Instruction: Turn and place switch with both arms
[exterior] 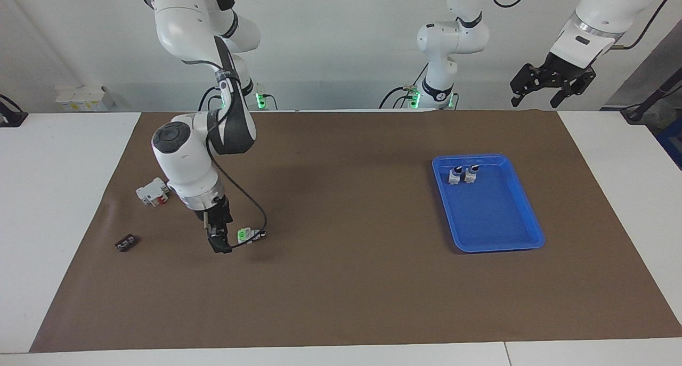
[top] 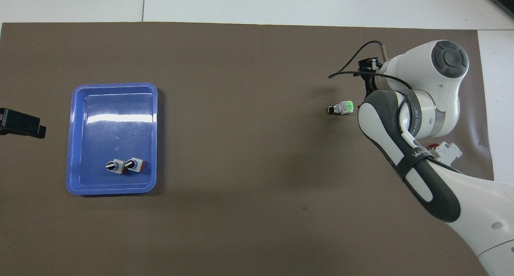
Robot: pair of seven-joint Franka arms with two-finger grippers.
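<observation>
Facing view shows the right end effector (exterior: pixel 219 243) open a little above the brown mat (exterior: pixel 346 281) on the surface, at the right arm's end. The switch (exterior: pixel 249 235) lies on its side just beside it, green block toward the fingers. The fingers are open, not closed on it.

The left end effector (exterior: pixel 552 84) hangs high over the surface's edge by its own base, its fingers apparently spread and holding nothing; this arm waits.

I think the risks are these. The switch is small and lies flat, so a grasp a little off the centre could push it along the mat or tip it. The loose black cable (exterior: pixel 250 201) at the wrist hangs near and might drag it. The blue tray (exterior: pixel 533 217) holds two similar switches (exterior: pixel 463 174), which a careless placing could knock over.

Some writing is on the right arm's black strap (top: pixel 413 151): it begins with "WAN", and the rest is not readable.
</observation>
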